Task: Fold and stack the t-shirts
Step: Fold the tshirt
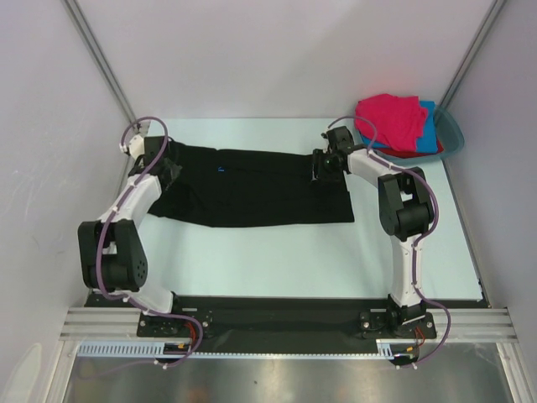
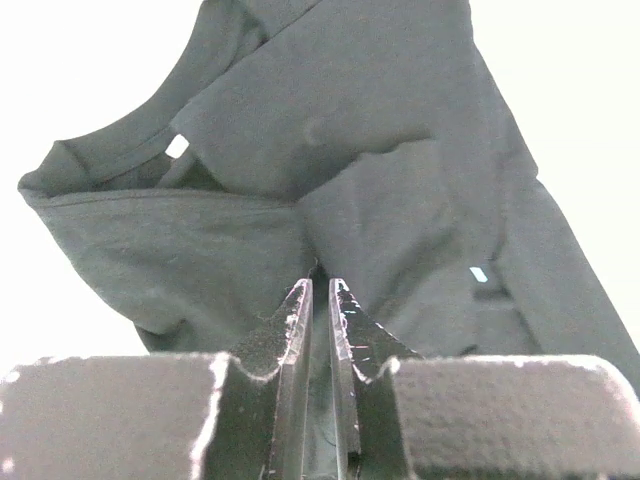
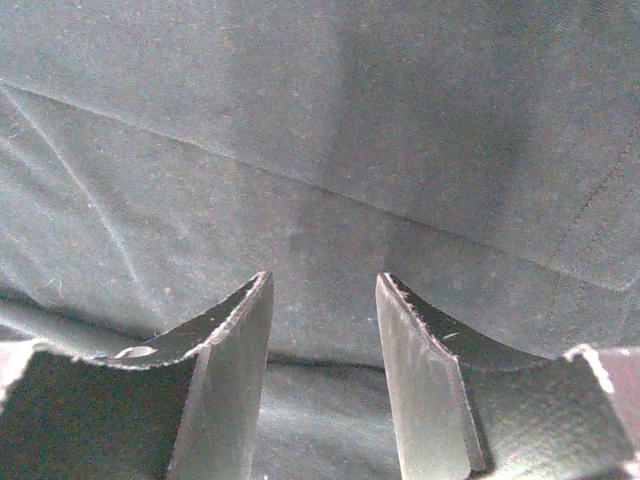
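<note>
The black t-shirt lies flat, left of the teal basin. The right gripper, at the end nearer the basin, holds its jaws spread above the cloth. The left gripper, at the far collar end, shows jaws a slit apart; whether it grips cannot be determined. Recommended: move both ends together, keeping edges aligned.

In the top view, the left arm covers the left end of the black t-shirt, and its wrist blends into the dark cloth there. Seen from its own wrist, the left end effector shows only a slit between its fingers, and we cannot tell whether cloth is pinched in it. The right wrist view crops the shirt on every side. The blue t-shirt and red t-shirt lie mostly buried under the pink t-shirt, which also hides much of the basin. The pale label is too small to read.
</note>
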`<state>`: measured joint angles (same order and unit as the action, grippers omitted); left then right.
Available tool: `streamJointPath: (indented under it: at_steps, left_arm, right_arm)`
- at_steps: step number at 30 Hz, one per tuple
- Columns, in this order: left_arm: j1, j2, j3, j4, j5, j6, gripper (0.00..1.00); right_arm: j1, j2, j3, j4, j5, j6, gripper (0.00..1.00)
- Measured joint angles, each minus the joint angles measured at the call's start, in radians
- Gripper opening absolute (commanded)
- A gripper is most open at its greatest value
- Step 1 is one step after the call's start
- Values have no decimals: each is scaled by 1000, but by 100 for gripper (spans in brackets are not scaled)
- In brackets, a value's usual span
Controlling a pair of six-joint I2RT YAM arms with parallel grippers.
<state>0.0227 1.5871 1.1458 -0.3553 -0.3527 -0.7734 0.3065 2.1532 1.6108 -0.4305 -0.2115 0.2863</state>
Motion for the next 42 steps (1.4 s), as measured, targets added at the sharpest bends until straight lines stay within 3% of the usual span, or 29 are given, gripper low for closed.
streamJointPath:
  at_steps: [7,15,23,31,36,42]
  left_arm:
    - [0,18,2,76,90,21,18]
    - [0,226,109,133,225,8,17]
    - [0,436,288,126,267,-67,17]
    - [4,613,447,77,346,-119,16]
    - [10,671,528,50,377,-133,17]
    - [12,805,760,-37,428,-105,16]
  right_arm:
    - [2,0,0,2,-16,-3,52]
    - [9,9,19,5,-45,-17,52]
    - [14,155,206,5,-86,-45,52]
    - [14,177,237,-2,-79,-43,50]
    - [26,165,216,7,-20,-24,50]
    - [34,63,24,122,39,18,49]
